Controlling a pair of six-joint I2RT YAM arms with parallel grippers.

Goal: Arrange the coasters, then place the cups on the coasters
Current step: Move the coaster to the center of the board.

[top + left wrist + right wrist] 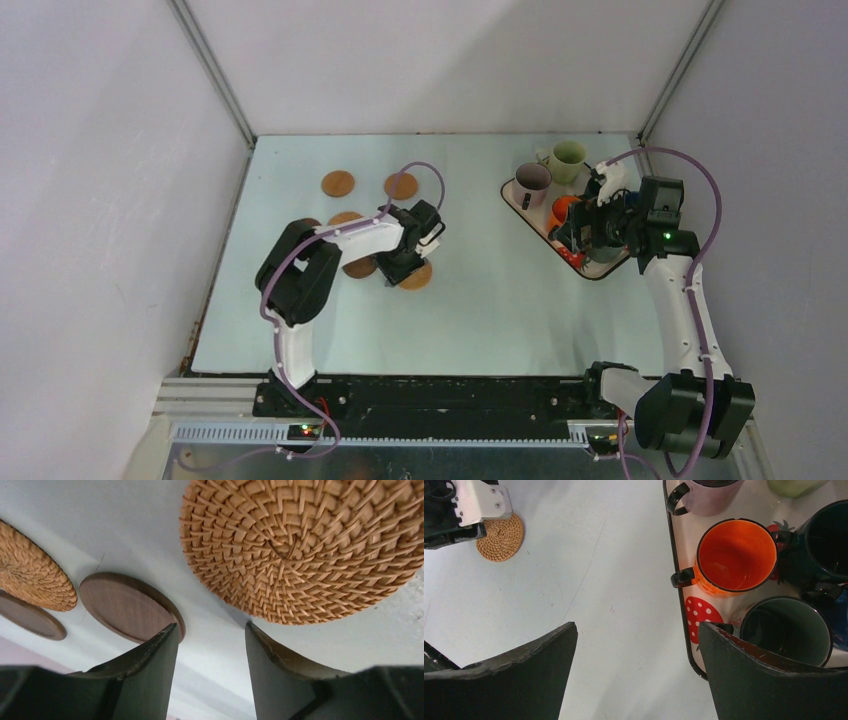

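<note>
1. The left gripper (210,630) hangs low over the table (480,300). Its jaws are parted and hold nothing.
2. Just past its tips a woven coaster (300,545) lies flat on the table.
3. To the left of that lies a dark wooden coaster (127,607), apart from it. Further left, a second woven coaster (32,575) sits just beside a second dark coaster (30,622).
4. The right gripper (636,630) hovers at the left rim of the strawberry-print tray (679,595). Its jaws are spread wide and empty.
5. On the tray a dark green cup (786,630) stands nearest that gripper, with the orange cup (736,555) just beyond it. Another dark green cup (829,540) stands to the right.
6. Further back on the tray stand the mauve cup (532,183) and the pale green cup (568,158).
7. Toward the back wall two more coasters lie apart: the far-left coaster (338,183) and the far-right coaster (401,186).
</note>
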